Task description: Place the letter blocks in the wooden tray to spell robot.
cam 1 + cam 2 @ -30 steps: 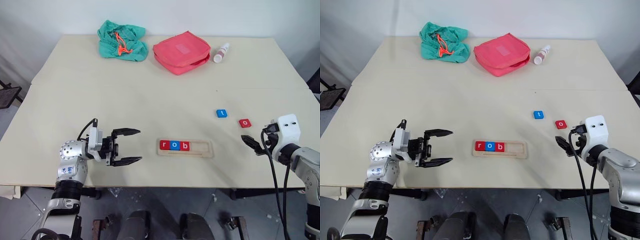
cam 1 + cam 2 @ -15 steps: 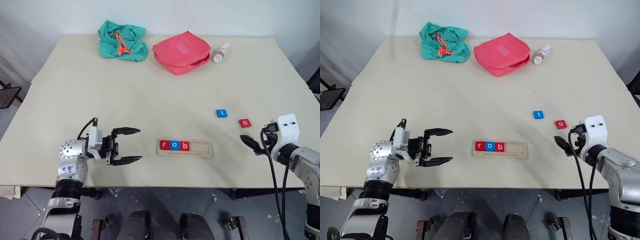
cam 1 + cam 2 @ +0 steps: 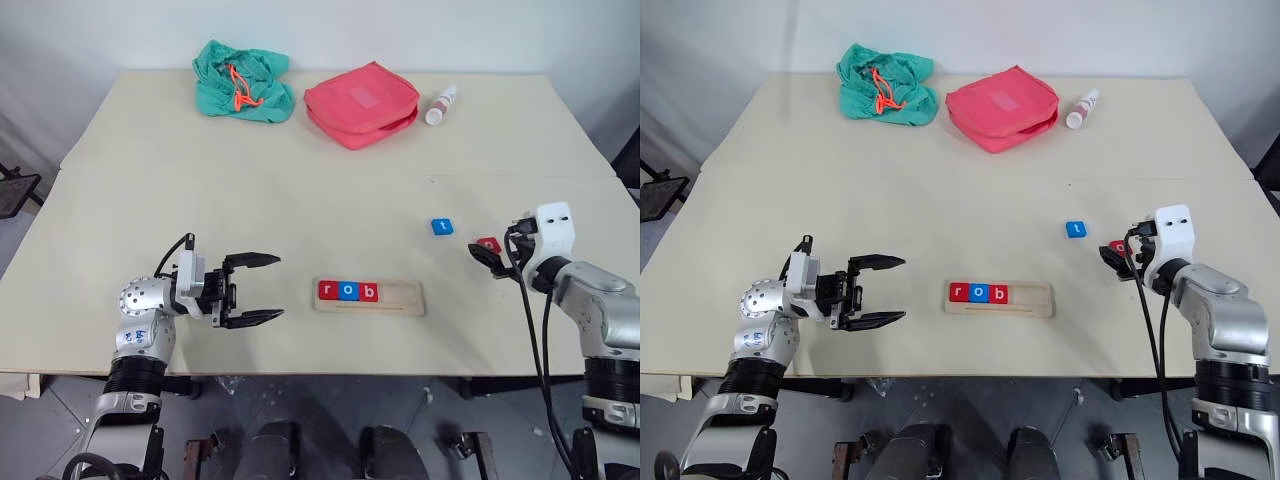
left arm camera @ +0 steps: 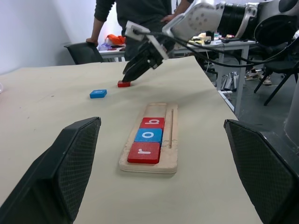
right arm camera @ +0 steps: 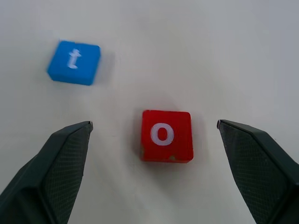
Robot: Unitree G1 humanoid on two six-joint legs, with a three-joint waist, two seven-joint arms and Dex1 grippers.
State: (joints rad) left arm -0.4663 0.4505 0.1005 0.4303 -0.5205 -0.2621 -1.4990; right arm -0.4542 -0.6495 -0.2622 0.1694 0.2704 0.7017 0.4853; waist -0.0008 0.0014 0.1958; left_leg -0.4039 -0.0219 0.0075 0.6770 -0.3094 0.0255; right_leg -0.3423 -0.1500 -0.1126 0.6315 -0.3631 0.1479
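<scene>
The wooden tray [image 3: 404, 294] lies near the table's front edge and holds three letter blocks in its left part: red r [image 3: 328, 290], blue o [image 3: 348, 291] and red b [image 3: 369, 292]. Further right and back, a blue t block [image 3: 442, 227] and a red o block [image 5: 167, 136] lie loose on the table. My right gripper [image 5: 154, 123] is open and low over the table. The red o sits between its fingertips, with a gap on both sides. My left gripper [image 3: 280, 288] stands open and empty, left of the tray and pointing at it.
At the back of the table lie a green cloth bag [image 3: 243, 82], a red pouch [image 3: 362, 103] and a small white bottle [image 3: 441, 103]. A person [image 4: 135, 14] stands beyond the table's right side, next to chairs and desks.
My right gripper has moved forward and left, from near the front edge up to the red o block, which now lies between its open fingers. The left gripper and the blocks stayed put.
</scene>
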